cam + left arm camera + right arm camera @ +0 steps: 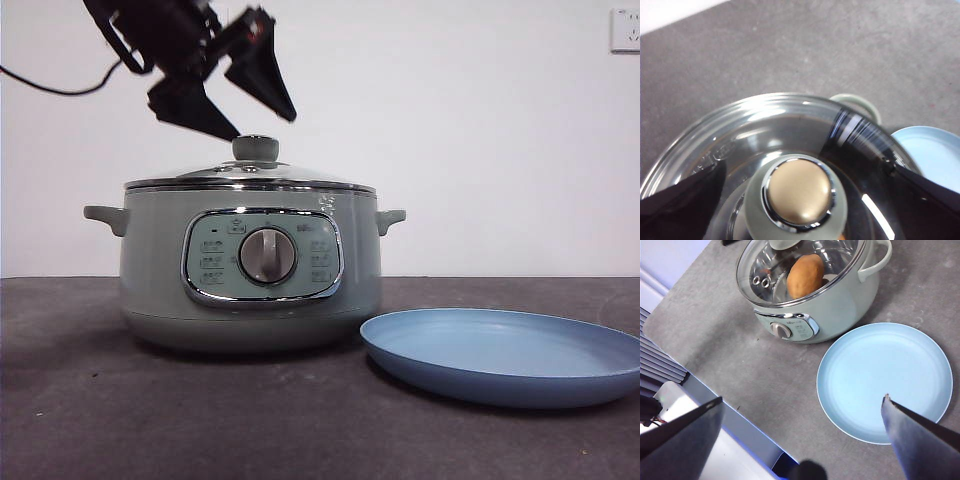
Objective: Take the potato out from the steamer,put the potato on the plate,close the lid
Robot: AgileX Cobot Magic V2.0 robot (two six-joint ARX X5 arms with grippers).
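Left end effector (238,105) (jaws apart) just above lid (250,172) knob

Sage-green steamer (250,290), blue plate (505,355), seemingly orange-brown potato (805,276)

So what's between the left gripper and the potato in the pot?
The round glass lid, closed on the sage-green steamer. The right wrist view shows the orange-brown potato beneath it; the left gripper hovers, jaws open, over the knob.
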